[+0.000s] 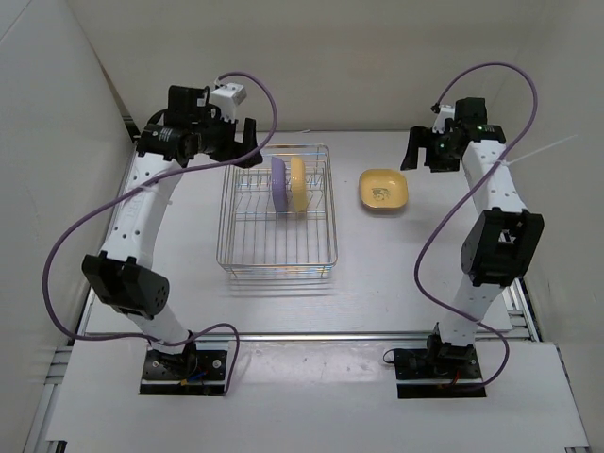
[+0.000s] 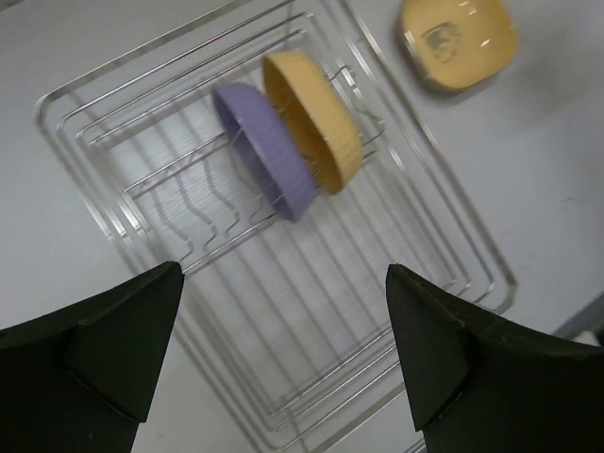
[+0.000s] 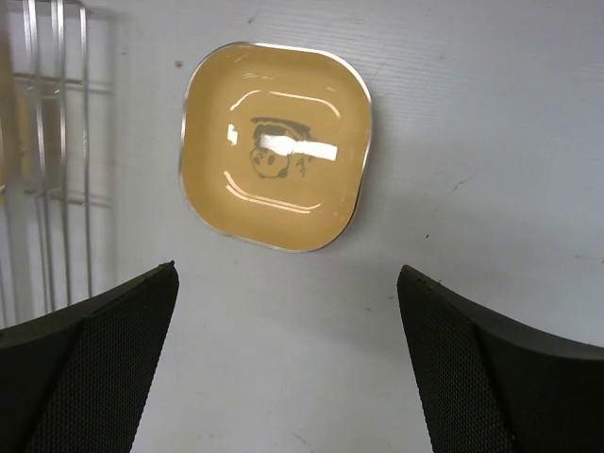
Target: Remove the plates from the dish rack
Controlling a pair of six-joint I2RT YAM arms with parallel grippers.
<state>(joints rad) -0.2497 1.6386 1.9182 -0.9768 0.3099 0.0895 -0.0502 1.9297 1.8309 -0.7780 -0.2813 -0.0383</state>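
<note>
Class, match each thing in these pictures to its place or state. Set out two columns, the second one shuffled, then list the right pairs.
Things:
1 purple plate
2 dish rack
3 right gripper
4 cartoon-printed yellow plate

Places or states:
A open, holding nothing
B face up on the table, right of the dish rack
C standing on edge inside the dish rack
D silver wire basket

Pairs: 1-C; 2-D; 3-A; 4-B

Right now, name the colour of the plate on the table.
Yellow plate, best in right wrist view.
</note>
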